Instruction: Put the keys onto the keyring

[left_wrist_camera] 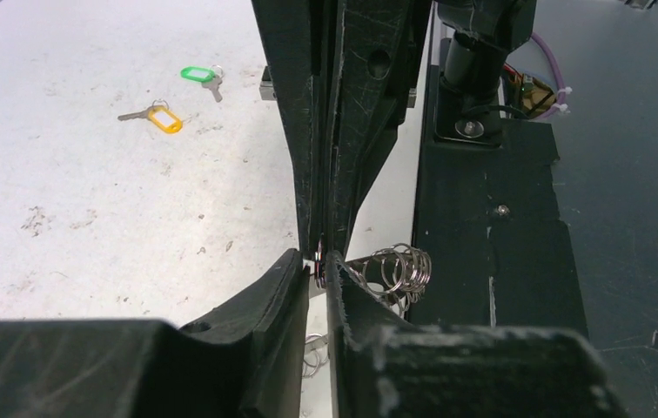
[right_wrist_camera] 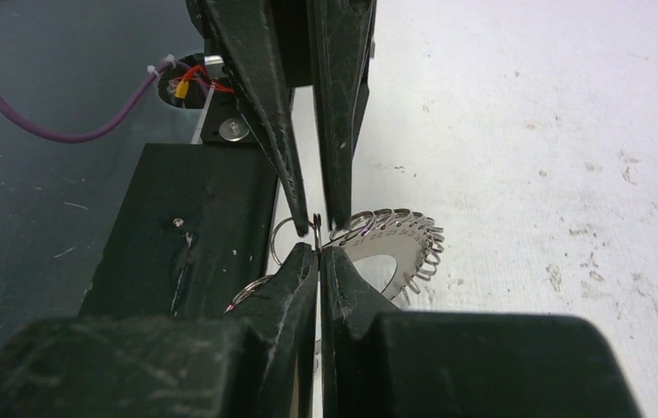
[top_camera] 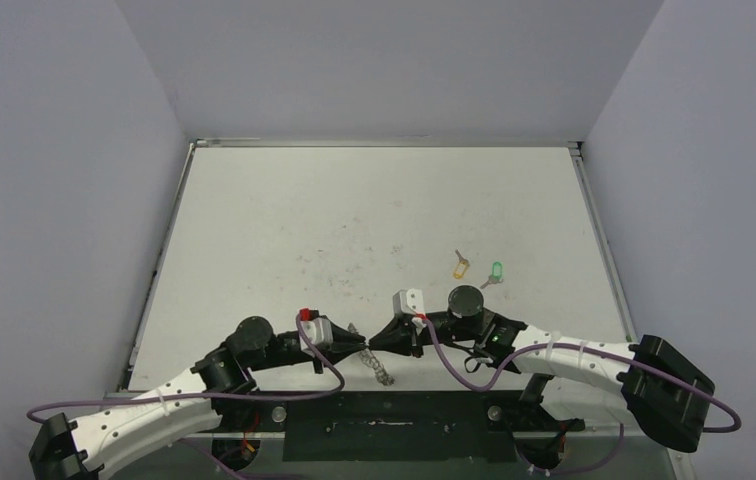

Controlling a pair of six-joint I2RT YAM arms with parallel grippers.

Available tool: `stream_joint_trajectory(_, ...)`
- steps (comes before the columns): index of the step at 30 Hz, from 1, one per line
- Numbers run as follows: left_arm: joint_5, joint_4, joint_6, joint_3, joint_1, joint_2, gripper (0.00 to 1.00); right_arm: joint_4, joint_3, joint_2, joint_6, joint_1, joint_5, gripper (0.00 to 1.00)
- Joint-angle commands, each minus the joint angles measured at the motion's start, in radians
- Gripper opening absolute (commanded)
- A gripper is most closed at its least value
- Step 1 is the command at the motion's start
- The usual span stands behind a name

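Top external view has both arms meeting at the near edge of the worktop [top_camera: 284, 220], with the ring [top_camera: 382, 370] between them. Wrist views show left jaws opening and right jaws pressed together, tip to tip, pinching the ring's wire fringe at almost the same spot. Yellow key [top_camera: 461, 266] and green key [top_camera: 495, 271] lie on the worktop, well apart from the ring and not on it. I judge this a regrip: one pair should hold firm before the other lets go, or the ring may slip off the edge. Then fetch a key by its head.
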Motion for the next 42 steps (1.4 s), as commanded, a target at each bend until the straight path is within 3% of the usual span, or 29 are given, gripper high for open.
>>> stream_joint_trajectory(1,-0.046,-0.106,0.05,0.064,-0.002,-0.056,0.19,-0.013,0.04,-0.042,-0.011,-0.002,0.039,0.0)
stream_joint_trajectory(3,-0.063,-0.163,0.065,0.083,-0.002,-0.077,0.24,-0.046,0.051,-0.049,-0.015,0.0,0.043,0.0)
stream_joint_trajectory(9,-0.11,-0.26,0.098,0.127,-0.003,-0.12,0.26,-0.124,0.083,-0.061,-0.031,0.011,0.058,0.0)
stream_joint_trajectory(17,-0.061,-0.292,0.146,0.172,-0.003,-0.035,0.27,-0.158,0.116,-0.058,-0.033,0.025,0.073,0.0)
stream_joint_trajectory(33,0.024,-0.143,0.156,0.176,-0.01,0.118,0.27,-0.173,0.122,-0.058,-0.038,0.033,0.082,0.0)
stream_joint_trajectory(42,0.007,-0.134,0.162,0.175,-0.015,0.151,0.17,-0.176,0.123,-0.053,-0.036,0.035,0.075,0.0)
